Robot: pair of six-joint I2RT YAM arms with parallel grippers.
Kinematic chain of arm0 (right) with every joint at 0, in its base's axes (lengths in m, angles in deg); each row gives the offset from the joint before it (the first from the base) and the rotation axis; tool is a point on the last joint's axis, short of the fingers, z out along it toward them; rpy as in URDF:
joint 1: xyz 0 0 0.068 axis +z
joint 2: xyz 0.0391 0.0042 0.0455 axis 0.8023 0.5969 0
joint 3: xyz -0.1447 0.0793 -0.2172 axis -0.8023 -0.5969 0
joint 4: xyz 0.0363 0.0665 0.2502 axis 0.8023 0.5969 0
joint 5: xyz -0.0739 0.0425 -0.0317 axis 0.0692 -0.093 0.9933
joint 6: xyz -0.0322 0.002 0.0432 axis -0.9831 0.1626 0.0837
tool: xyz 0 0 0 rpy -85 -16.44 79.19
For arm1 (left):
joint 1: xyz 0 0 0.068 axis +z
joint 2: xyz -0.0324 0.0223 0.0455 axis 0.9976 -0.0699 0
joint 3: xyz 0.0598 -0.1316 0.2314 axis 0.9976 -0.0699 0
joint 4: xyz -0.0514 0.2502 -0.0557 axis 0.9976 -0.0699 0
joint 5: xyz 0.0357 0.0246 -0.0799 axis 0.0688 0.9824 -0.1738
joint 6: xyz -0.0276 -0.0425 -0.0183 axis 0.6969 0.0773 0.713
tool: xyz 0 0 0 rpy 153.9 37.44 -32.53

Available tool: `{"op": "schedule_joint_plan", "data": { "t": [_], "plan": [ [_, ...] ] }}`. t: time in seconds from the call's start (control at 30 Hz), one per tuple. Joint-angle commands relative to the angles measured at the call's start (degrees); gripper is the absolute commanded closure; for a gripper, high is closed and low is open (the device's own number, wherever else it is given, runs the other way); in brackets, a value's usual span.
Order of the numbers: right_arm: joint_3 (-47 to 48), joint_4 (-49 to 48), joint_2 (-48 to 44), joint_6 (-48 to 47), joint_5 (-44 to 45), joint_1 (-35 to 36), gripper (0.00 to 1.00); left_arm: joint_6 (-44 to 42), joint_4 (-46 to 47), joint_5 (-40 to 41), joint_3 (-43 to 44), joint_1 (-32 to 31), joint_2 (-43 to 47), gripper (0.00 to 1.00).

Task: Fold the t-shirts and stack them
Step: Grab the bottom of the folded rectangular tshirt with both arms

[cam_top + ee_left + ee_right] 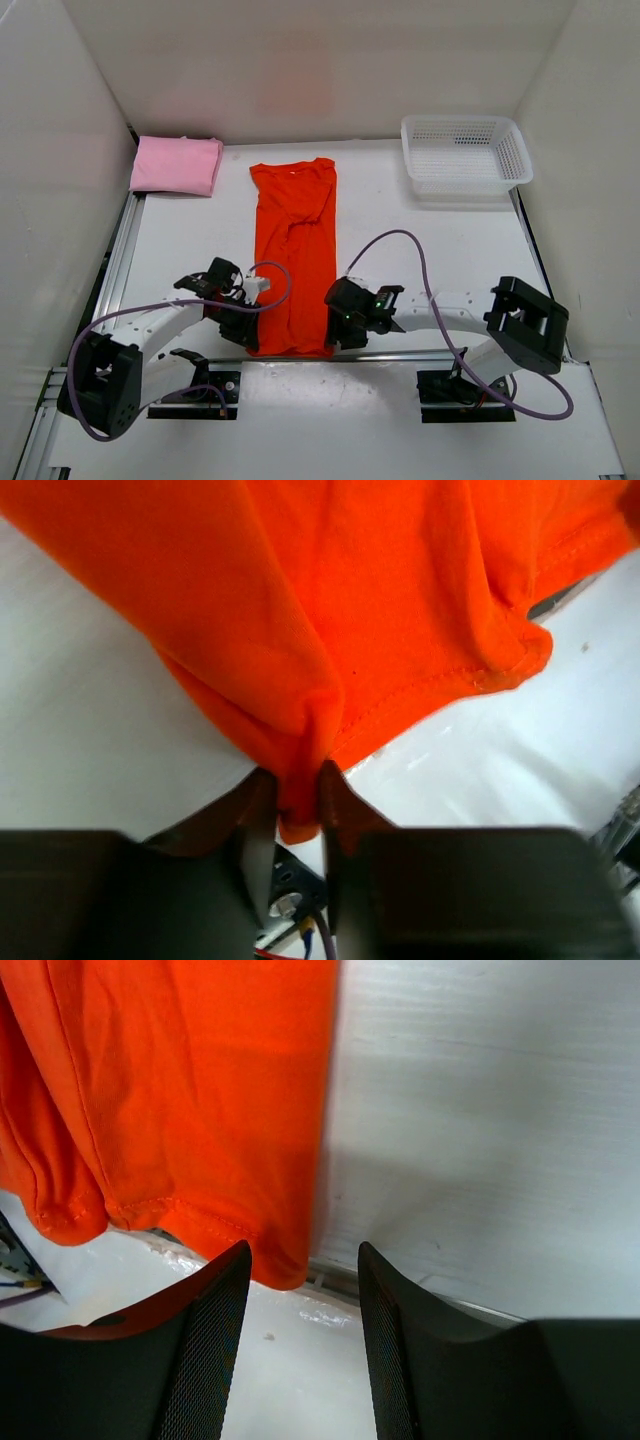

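An orange-red t-shirt (295,245) lies folded into a long strip down the middle of the table, collar at the far end. My left gripper (248,335) is at its near left corner, shut on a pinch of the orange cloth (298,810) that bunches between the jaws. My right gripper (340,330) stands open at the near right corner, and the hem corner (282,1265) lies between the jaws, nearer its left finger (205,1350). A folded pink t-shirt (178,165) rests at the far left. No black t-shirt is in view.
A white mesh basket (465,152) stands at the far right. White walls close in the table on three sides. A metal rail (120,260) runs along the left edge, and purple cables (420,270) loop over the near part of the table.
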Motion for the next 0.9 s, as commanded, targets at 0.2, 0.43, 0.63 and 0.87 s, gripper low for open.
{"op": "schedule_joint_plan", "data": {
  "t": [0.2, 0.43, 0.63, 0.87],
  "plan": [
    [2.14, -4.99, 4.06, -1.40, -8.14, 0.37, 0.61, -0.82, 3.79, -0.71, 1.67, -0.30, -0.17, 0.90],
    [2.76, -6.94, 4.16, -0.34, -9.55, -1.56, 1.00, -0.82, 3.79, -5.53, 4.82, -0.30, 0.96, 0.90],
    [5.73, 0.67, -3.67, -3.85, -5.17, -8.59, 1.00, -0.82, -7.69, -5.73, 18.78, 0.22, -0.17, 0.90],
    [22.43, 9.67, 1.15, -17.11, -5.67, -19.83, 1.00, -0.82, -12.72, -7.12, 40.40, 9.44, -14.65, 0.90]
  ]
}}
